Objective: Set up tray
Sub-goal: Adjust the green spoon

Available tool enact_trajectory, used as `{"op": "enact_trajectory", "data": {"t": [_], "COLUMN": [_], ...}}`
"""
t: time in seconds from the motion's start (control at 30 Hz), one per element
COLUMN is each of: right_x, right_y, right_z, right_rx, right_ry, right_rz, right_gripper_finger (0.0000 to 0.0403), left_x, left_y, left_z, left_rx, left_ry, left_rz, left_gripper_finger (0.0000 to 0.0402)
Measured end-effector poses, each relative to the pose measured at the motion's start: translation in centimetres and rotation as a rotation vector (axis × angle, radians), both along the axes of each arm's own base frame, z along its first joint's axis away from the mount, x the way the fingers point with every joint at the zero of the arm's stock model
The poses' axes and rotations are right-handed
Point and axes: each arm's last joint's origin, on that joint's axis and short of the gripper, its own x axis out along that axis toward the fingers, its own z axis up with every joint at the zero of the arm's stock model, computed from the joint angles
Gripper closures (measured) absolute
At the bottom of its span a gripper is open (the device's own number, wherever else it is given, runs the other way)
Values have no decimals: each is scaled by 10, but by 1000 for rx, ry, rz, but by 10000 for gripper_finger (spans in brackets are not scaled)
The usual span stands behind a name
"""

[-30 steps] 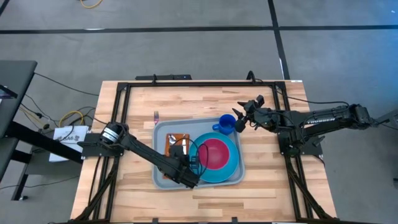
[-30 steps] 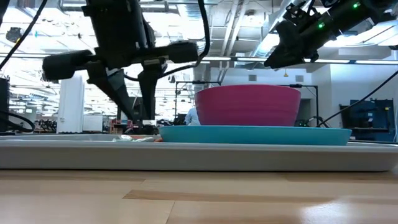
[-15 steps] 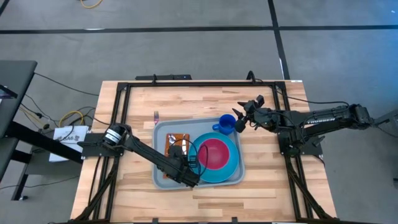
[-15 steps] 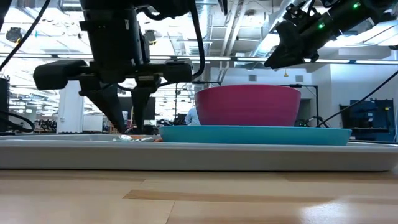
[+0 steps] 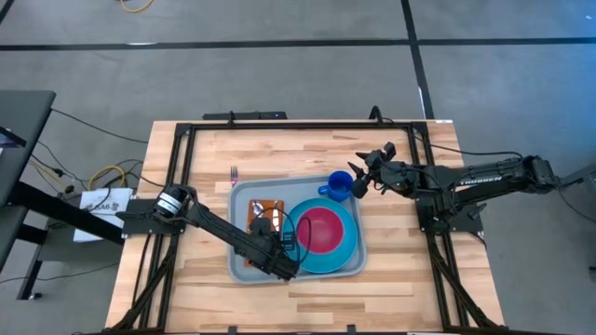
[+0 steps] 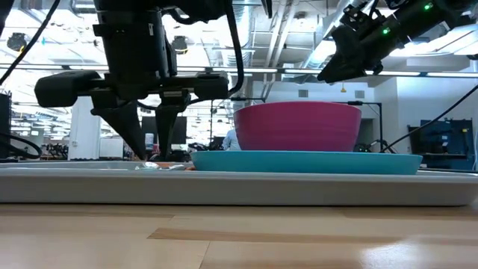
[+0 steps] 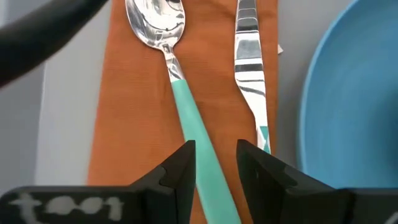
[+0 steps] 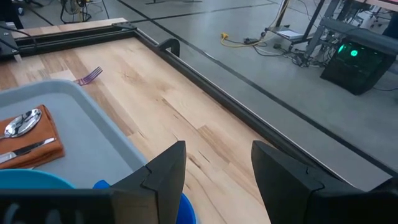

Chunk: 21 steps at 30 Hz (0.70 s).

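Observation:
The pale grey-blue tray lies mid-table. It carries an orange napkin, a blue plate with a pink bowl, and a blue cup. A teal-handled spoon and a knife lie flat on the napkin. My left gripper points down over the napkin, open, with a finger on each side of the spoon's handle. It shows as well in the low view. My right gripper is open and hovers just right of the cup, as the high view shows. My left gripper comes from above with one finger on each side of the spoon's teal handle, across it. Whether a finger touches the handle I cannot tell. The spoon lies flat on the napkin.
A fork lies on the bare wood just beyond the tray's far left corner. A black frame runs around the table's edges. Bare wood shows on the far side and to the right of the tray.
My left gripper has come down a little toward the napkin and shifted slightly toward the table's left. The spoon, knife and the other tray items stay where they were. The right arm has kept still.

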Motion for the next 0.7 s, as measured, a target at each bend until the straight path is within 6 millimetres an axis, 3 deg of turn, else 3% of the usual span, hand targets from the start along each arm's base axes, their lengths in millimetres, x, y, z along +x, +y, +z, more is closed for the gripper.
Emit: {"op": "enact_trajectory", "data": {"t": [0.23,0.43,0.7], "right_x": [0,0,0], "right_y": [0,0,0], "right_z": [0,0,0], "right_rx": [0,0,0], "right_ry": [1,-2,0], "right_rz": [0,0,0], "right_gripper_finger": [226,226,226], "left_x": [1,1,1], "left_y": [-2,-1,0], "left_z": [-20,-21,-23], "left_rx": [-40,-48,-92], "left_ry": [67,87,150], "left_rz": [38,36,0], "left_gripper_finger": [297,299,346]}}
